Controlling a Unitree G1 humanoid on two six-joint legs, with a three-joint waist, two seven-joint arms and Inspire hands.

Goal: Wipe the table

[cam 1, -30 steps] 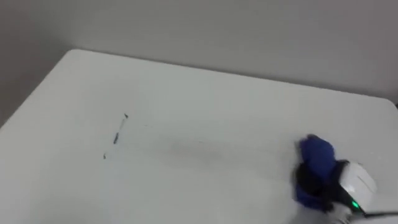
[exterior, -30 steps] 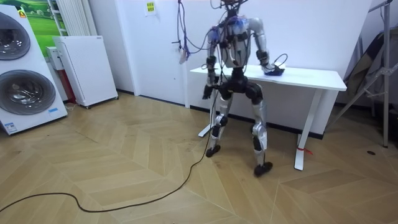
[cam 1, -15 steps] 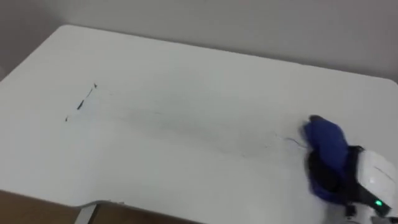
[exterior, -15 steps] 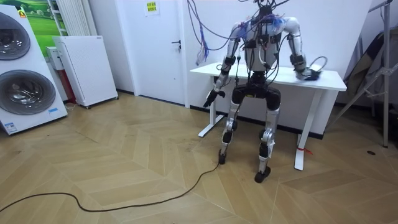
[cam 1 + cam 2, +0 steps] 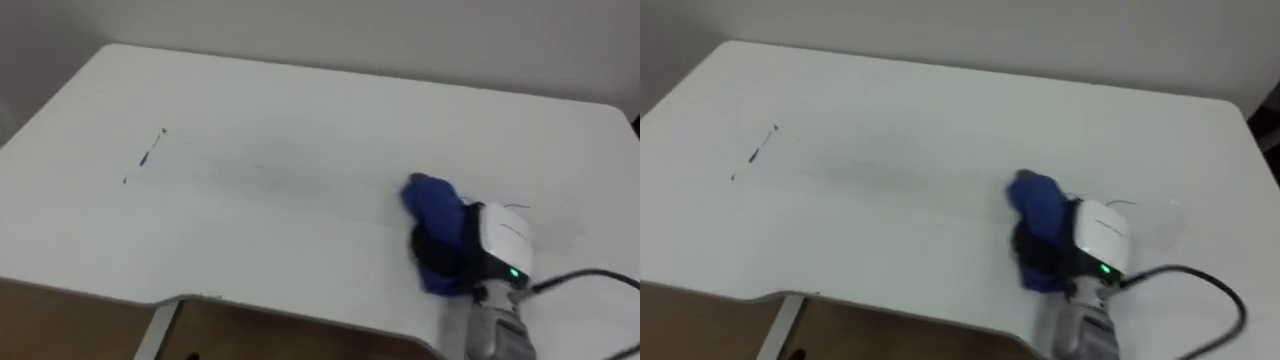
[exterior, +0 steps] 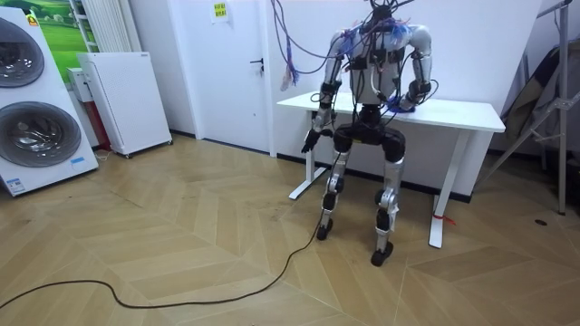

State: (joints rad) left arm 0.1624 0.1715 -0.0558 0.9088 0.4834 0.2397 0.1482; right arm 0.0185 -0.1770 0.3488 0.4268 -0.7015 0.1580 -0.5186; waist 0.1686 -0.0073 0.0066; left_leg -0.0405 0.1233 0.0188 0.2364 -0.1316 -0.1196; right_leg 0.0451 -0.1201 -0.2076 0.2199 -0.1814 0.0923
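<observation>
Cloth (image 5: pixel 432 200), blue, soft and light, lies bunched under the right hand (image 5: pixel 498 238) near the front edge of the table (image 5: pixel 300 100), right of middle. I cannot tell whether that hand grips it or only presses, but a flat press on top of the wad looks the surest hold. The smooth white top should let it glide toward the thin dark mark (image 5: pixel 148 157), well apart at far left; the left hand (image 6: pixel 311 141) hangs beside the table, over wood floor (image 6: pixel 181 235).
</observation>
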